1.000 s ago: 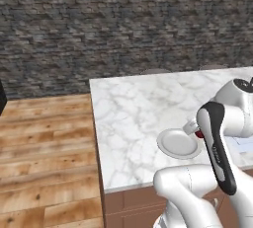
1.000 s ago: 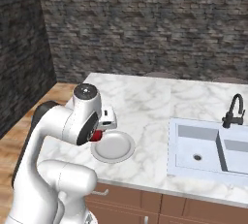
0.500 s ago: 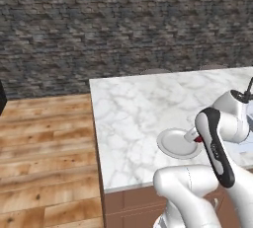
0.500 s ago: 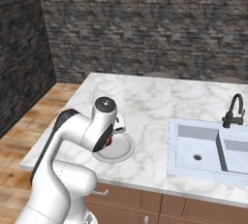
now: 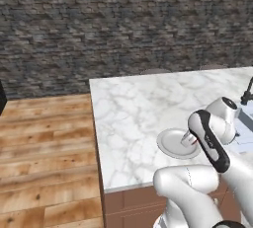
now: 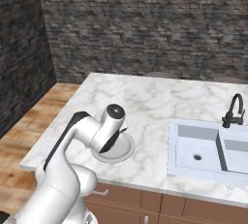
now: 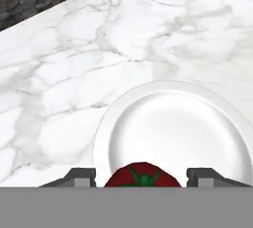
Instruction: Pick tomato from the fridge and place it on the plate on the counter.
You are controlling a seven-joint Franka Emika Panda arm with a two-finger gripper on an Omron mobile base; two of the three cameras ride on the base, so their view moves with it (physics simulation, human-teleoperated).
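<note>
The tomato [image 7: 142,175], glossy red with a green stem star, sits between my two dark fingertips [image 7: 79,175] at the bottom of the hand view. My gripper [image 7: 142,178] is shut on it, just above the near part of the plate [image 7: 178,128]. The plate [image 5: 170,144] is a round, pale dish on the white marble counter [image 5: 133,106], close to its front edge. From the left base view the hand [image 5: 190,139] hangs over the plate's right side, with a bit of red showing. In the right base view the wrist covers part of the plate [image 6: 116,154]. The fridge is out of view.
An inset sink [image 6: 203,145] with a black curved faucet [image 6: 235,112] lies to the right of the plate. The counter's left edge [image 5: 96,138] drops to a wooden floor [image 5: 44,148]. A stone wall [image 5: 123,24] runs behind. A dark sliver [image 5: 1,98] shows at the far left.
The arm has swung forward and down, carrying the tomato from above the counter's front edge to low over the plate. The grip on the tomato is unchanged.
</note>
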